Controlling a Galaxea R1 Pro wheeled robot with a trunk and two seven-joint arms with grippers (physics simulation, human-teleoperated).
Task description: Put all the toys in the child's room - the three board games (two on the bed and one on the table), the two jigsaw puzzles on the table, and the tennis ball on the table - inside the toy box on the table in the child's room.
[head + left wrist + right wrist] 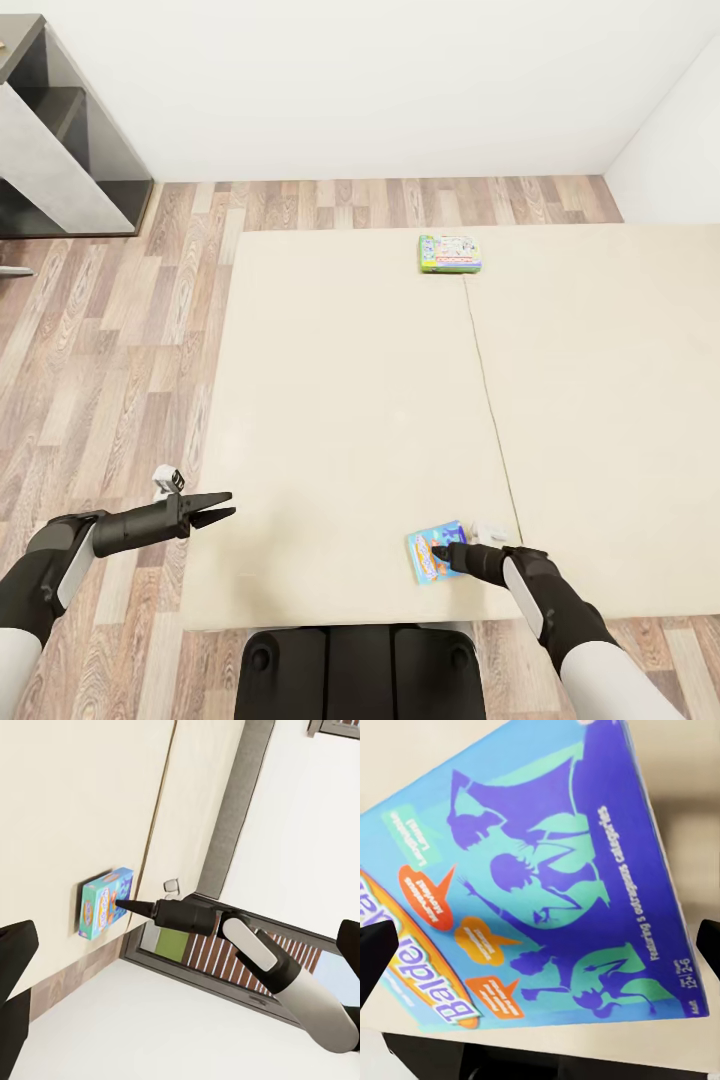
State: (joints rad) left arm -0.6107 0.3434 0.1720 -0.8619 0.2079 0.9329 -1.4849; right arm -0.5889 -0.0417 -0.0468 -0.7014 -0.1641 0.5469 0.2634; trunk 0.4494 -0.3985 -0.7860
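The blue game box (433, 553) lies flat near the bed's (350, 400) front edge; stiff, thin and light, best pinched by its edge. Right claw (447, 552) open over it, empty; left claw (222, 508) open, empty.

My head camera looks steeply down over the bed (350, 420) from its near edge. My left wrist camera faces sideways across to my right arm, sharing the blue board game (105, 902); my right wrist camera sits very close above it.
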